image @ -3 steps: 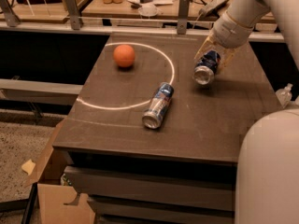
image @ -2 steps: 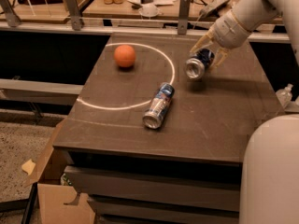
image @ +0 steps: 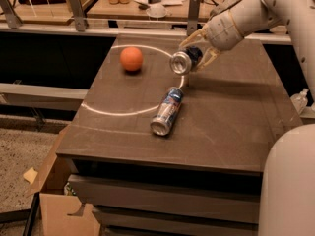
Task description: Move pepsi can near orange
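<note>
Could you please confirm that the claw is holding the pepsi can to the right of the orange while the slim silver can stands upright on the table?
Not quite: the camera view shows the slim silver can lying on its side on the table, not upright. The claw does hold the pepsi can to the right of the orange.

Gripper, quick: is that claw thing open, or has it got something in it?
Gripper: closed on the pepsi can, holding it sideways over the far half of the table.
</note>
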{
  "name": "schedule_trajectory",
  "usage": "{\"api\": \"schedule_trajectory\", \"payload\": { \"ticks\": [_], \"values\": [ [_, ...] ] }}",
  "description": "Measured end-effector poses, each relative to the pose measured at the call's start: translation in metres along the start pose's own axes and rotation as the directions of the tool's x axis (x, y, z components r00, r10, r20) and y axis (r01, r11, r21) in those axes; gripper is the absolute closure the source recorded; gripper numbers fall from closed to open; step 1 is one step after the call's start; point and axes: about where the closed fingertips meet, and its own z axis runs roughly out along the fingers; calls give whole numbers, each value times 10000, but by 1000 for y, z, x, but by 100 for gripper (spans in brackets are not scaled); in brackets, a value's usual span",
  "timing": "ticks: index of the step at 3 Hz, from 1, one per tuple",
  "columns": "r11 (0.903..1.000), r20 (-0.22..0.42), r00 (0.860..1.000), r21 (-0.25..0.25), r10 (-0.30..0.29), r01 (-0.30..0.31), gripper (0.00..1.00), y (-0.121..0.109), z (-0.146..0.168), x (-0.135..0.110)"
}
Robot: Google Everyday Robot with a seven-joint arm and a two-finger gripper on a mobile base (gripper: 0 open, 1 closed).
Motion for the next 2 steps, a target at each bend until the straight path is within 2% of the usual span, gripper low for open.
{"api": "schedule_trajectory", "payload": {
  "ticks": [1,2],
  "values": [
    [9986,-411,9980,235,-474,484,100,-8,22,-13],
    [9966,-1196,9897,116,-792,811,100,-1,68,-8]
  ]
}}
